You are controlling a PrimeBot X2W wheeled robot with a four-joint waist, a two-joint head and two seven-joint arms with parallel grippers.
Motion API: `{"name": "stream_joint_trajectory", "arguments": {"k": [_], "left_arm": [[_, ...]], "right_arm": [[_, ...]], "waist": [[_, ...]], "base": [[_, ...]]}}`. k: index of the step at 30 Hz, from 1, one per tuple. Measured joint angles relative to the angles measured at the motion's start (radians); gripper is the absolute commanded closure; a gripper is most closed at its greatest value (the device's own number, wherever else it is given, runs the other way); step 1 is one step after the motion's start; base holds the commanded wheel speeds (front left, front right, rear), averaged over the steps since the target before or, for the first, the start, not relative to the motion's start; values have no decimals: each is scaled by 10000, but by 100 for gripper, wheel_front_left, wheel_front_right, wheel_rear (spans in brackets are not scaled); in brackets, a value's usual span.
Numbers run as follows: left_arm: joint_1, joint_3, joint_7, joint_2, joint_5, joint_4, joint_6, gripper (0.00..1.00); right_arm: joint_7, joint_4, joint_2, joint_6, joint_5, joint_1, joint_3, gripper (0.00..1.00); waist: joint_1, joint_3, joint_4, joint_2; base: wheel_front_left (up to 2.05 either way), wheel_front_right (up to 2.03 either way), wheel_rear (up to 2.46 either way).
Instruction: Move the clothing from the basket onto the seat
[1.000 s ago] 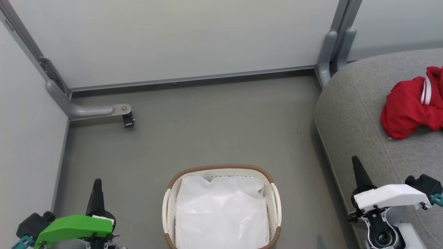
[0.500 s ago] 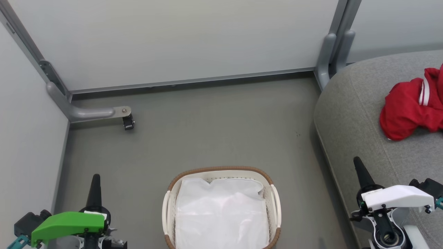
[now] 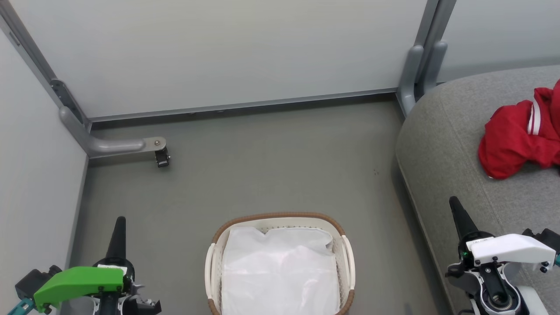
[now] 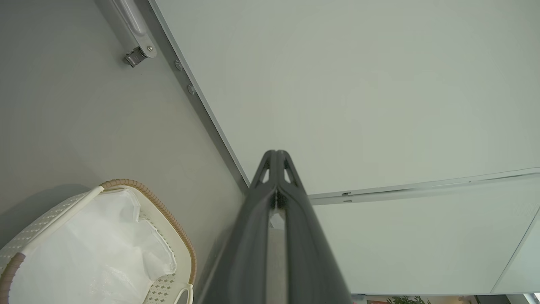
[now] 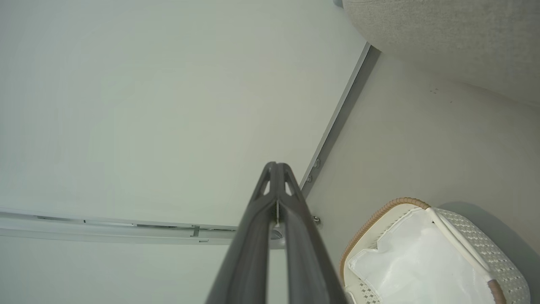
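Nothing about the clothing (image 3: 512, 144) itself changes: the red heap slides a shade lower in the head view, and so does everything else, so that is the camera tipping, not the fabric moving. Both arms do drift a little outward toward the bottom corners.

So, the red garment with its white stripes lies crumpled on the seat (image 3: 442, 144), well in from the rounded edge, partly cut off by the right side of the head view. The basket (image 3: 280, 215) stands on the floor (image 3: 262, 166) just beside the seat, between the two arms, with a white liner (image 3: 280, 280) spread across its inside. A faint pinkish tinge shows through the liner; whether more red fabric hides beneath, I cannot tell.

The left gripper (image 3: 119, 218) hangs left of the basket, fingers pressed together and carrying nothing. The right gripper (image 3: 453, 200) hovers over the seat's near edge, likewise clamped tight on nothing.

This looks like the lead-up to a pick, with the job barely begun. To do it well: keep both arms wide of the woven rim so the basket isn't nudged, then check under that liner. If red is there, spread the fingers first, come straight down, and pinch the red fabric alone, leaving the liner behind.
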Motion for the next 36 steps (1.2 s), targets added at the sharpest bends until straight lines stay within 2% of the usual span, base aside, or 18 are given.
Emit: {"name": "stream_joint_trajectory", "arguments": {"k": [36], "left_arm": [[-239, 192, 700, 19, -2514, -249, -35, 100]], "right_arm": [[671, -384, -15, -4, 2631, 165, -326, 100]], "waist": [[0, -234, -45, 0]], "base": [[0, 0, 0]]}}
